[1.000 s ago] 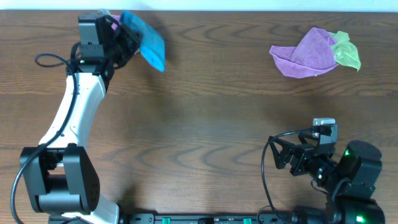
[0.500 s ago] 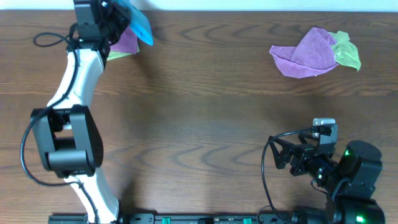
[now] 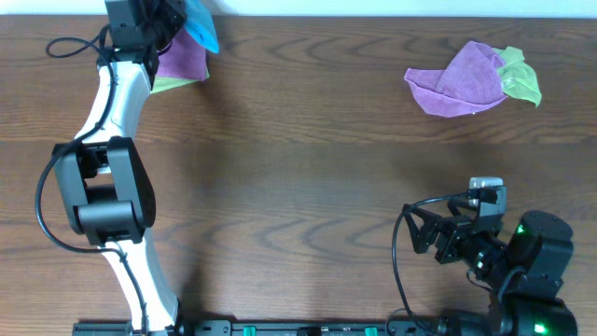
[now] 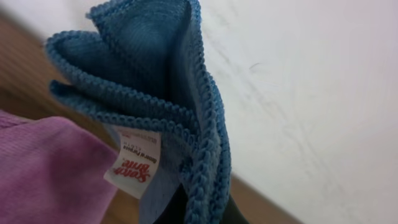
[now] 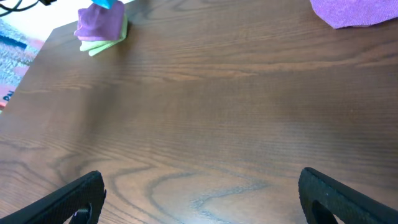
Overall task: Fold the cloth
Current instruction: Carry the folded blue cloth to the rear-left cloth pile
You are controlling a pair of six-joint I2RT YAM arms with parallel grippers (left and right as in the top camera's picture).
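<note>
At the upper left of the overhead frame, the left gripper is clamped on the sky-blue cloth, holding it bunched over the far edge of the table. It hangs just beside a folded purple cloth that lies on a light-green cloth. Up close, the blue cloth's doubled hem and white label show. At the lower right, the right gripper rests with its fingers wide apart. A crumpled purple cloth touches a crumpled green cloth at the upper right.

nubby blue microfibre cloth, smooth printed label, matt grained wood table
</note>
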